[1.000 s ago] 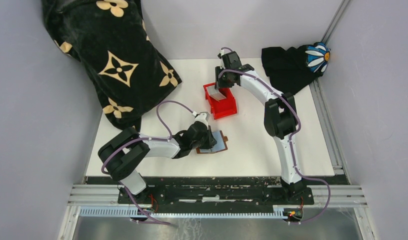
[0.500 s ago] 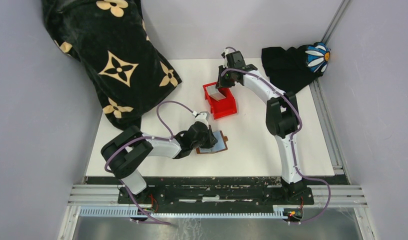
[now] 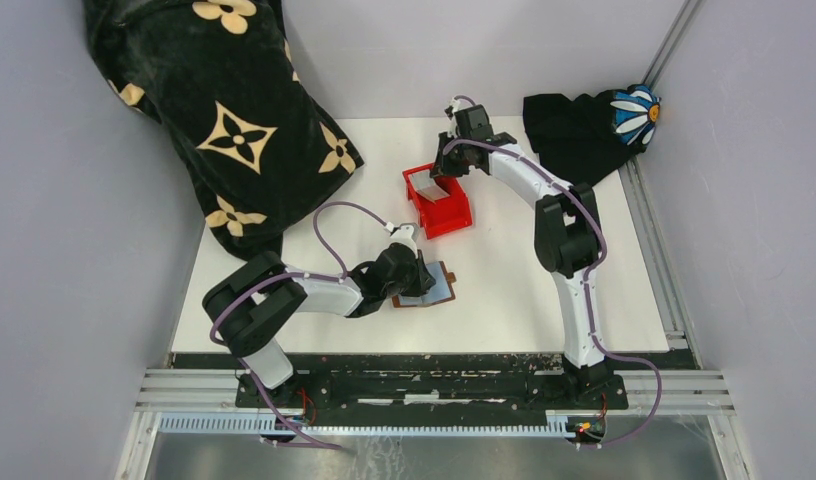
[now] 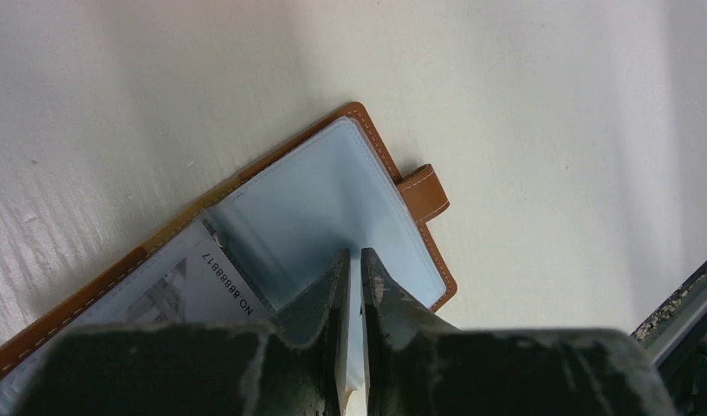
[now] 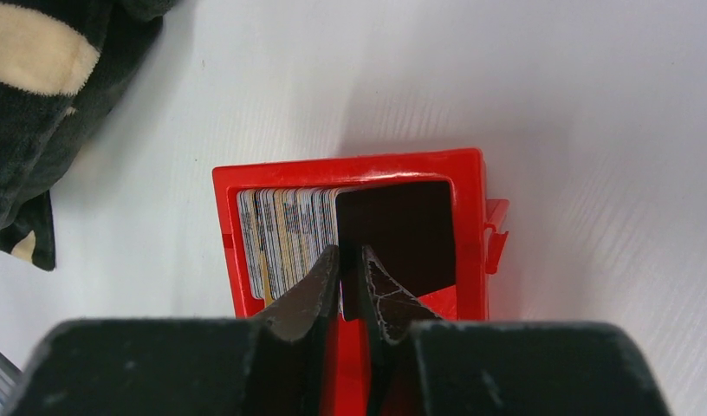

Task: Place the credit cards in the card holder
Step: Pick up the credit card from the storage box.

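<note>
While the white table (image 3: 504,300) sits under both arms, we find the red bin (image 3: 454,215) toward its far edge, and the holder (image 3: 439,285) lying open and flat nearer the near edge. Cards (image 5: 285,238) stand on edge, packed against one end of the bin. There, the right gripper (image 5: 350,251) pinches the stack's end card. The left gripper (image 4: 351,256) nips the holder's clear sleeve.

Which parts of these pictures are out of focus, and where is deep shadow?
Left wrist view: the left gripper is blurred, the card holder sharp. Right wrist view: the right gripper is blurred, the credit cards sharp, the empty half of the red bin not in deep shadow. Top view: even light on the table.
</note>
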You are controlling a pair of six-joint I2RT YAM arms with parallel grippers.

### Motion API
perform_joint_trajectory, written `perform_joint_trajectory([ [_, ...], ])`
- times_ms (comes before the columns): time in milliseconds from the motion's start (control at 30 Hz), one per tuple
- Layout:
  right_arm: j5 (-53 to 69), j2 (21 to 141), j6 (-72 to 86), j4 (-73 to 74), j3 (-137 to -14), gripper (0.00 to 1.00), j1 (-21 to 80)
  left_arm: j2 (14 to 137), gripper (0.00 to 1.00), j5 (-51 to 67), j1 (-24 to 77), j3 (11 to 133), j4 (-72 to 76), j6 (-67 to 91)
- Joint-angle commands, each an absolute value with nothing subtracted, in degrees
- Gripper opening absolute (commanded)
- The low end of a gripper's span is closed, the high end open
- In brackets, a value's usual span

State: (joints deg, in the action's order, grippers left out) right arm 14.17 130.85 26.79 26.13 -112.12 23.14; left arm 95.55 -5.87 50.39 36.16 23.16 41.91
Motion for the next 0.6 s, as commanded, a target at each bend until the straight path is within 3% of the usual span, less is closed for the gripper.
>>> perform_joint_trajectory([
  [0, 14.8, 126.47, 27.26, 26.04, -110.79, 0.15, 23.54, 97.33, 0.16, -7.22, 50.71, 36.29, 20.74, 40.77],
  [567, 14.66, 124.69, 27.6, 25.66, -110.59, 0.14, 23.52, 97.13, 0.16, -6.94, 50.71, 36.78, 20.7, 40.3],
])
